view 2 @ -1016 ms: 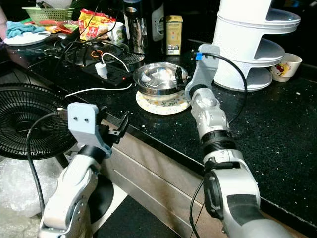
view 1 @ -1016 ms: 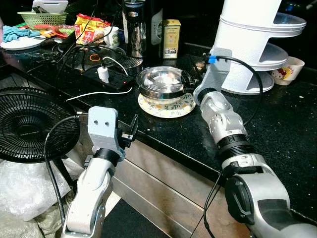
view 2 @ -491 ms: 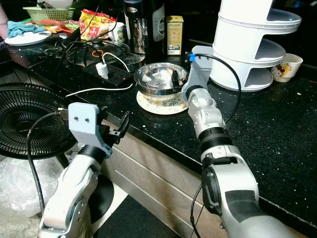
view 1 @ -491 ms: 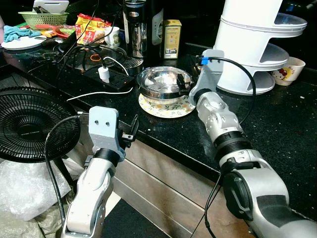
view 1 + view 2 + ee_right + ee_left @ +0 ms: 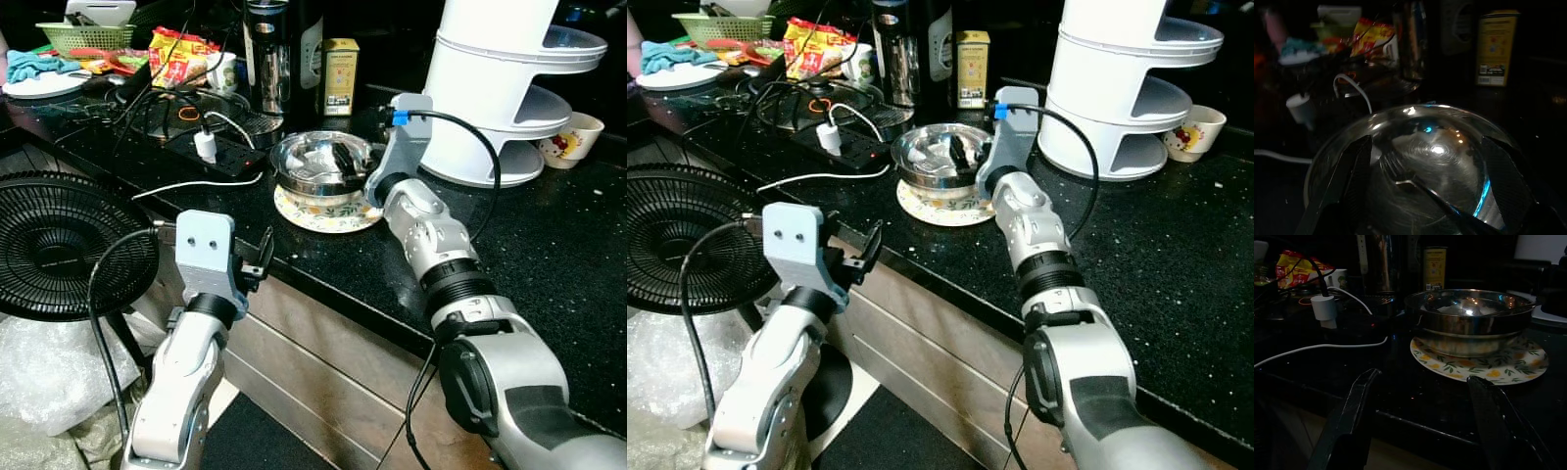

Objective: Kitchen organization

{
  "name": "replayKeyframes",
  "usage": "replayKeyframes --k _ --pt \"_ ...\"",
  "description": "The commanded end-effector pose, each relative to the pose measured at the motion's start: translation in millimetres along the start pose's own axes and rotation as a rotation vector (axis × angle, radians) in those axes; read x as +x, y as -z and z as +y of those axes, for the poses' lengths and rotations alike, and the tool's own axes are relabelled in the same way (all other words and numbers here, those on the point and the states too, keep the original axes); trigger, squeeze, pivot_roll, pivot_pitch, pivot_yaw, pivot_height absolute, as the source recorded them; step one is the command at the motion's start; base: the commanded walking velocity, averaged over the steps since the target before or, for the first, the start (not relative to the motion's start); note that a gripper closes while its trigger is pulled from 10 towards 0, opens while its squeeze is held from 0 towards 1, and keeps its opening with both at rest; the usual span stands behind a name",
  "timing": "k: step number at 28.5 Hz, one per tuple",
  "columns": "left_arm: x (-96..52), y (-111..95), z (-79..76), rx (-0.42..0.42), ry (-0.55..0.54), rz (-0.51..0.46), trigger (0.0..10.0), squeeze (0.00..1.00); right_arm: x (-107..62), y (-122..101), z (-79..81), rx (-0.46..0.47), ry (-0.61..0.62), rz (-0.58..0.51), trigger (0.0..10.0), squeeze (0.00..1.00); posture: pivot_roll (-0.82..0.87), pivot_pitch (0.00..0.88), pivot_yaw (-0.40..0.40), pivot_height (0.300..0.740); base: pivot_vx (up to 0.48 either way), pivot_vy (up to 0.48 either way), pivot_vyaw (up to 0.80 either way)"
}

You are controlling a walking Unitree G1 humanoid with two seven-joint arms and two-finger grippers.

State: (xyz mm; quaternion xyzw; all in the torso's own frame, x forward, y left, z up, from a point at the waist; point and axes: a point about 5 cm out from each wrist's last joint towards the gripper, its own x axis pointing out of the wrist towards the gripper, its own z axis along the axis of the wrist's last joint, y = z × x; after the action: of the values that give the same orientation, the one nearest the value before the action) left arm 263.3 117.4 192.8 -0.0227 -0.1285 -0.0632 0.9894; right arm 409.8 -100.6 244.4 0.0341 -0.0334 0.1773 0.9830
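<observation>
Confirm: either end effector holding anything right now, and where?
Nothing held. Right end effector is open over the steel bowl; left end effector is open by the counter edge.

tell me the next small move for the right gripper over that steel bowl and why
Probably lower the right gripper a little and close on the fork lying inside the steel bowl. Its fingers are open and spread above the bowl, with the fork between them but not yet touched. The bowl sits on a floral plate; the left gripper hangs open by the counter edge.
</observation>
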Motion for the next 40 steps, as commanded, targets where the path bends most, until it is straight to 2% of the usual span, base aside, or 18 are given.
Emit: replayKeyframes --k 1,5,9,12,18,23,26,31,36,40 --pt "-0.2 -0.9 0.1 0.013 -0.003 0.002 10.0 0.00 -1.3 3.9 0.7 -0.033 -0.014 0.016 10.0 0.00 0.09 0.000 0.004 0.740 0.000 0.000 0.00" --pt "1.0 -1.5 2.7 0.014 -0.003 0.002 10.0 0.00 -1.9 6.6 1.8 -0.111 -0.027 0.014 10.0 0.00 0.08 0.000 0.008 0.740 0.000 0.000 0.00" --pt "1.2 -2.1 2.4 0.015 -0.004 0.001 10.0 0.00 -3.7 10.5 -2.4 -0.125 0.000 0.022 10.0 0.00 0.09 0.000 0.006 0.740 0.000 0.000 0.00" --pt "1.0 -2.3 2.2 0.014 -0.006 0.000 10.0 0.00 -5.6 10.2 -7.6 -0.102 0.026 0.009 10.0 0.00 0.09 0.000 0.005 0.740 0.000 0.000 0.00" --pt "0.6 -2.1 1.7 0.014 -0.006 0.001 10.0 0.00 -7.1 -4.6 -17.0 -0.018 0.068 -0.070 10.0 0.00 0.08 0.000 0.008 0.740 0.000 0.000 0.00" --pt "0.5 -1.9 1.5 0.013 -0.006 0.002 10.0 0.00 -9.2 -17.5 -26.3 0.103 0.098 -0.158 10.0 0.00 0.08 0.000 0.006 0.740 0.000 0.000 0.00" --pt "0.6 -2.0 1.5 0.013 -0.006 0.001 10.0 0.00 -10.1 -17.6 -31.8 0.088 0.133 -0.153 10.0 0.00 0.08 0.000 0.006 0.740 0.000 0.000 0.00" --pt "0.7 -1.8 1.5 0.014 -0.007 0.002 10.0 0.00 -10.1 -4.1 -35.5 0.040 0.168 -0.057 10.0 0.00 0.09 0.000 0.007 0.740 0.000 0.000 0.00" --pt "0.8 -1.5 1.5 0.016 -0.004 0.004 10.0 0.00 -8.7 8.9 -24.5 0.017 0.082 0.019 10.0 0.00 0.09 0.000 0.010 0.740 0.000 0.000 0.00" --pt "0.8 -1.5 1.5 0.016 -0.005 0.005 10.0 0.00 -8.3 11.7 -20.8 0.024 0.060 0.030 10.0 0.00 0.09 0.000 0.010 0.740 0.000 0.000 0.00"
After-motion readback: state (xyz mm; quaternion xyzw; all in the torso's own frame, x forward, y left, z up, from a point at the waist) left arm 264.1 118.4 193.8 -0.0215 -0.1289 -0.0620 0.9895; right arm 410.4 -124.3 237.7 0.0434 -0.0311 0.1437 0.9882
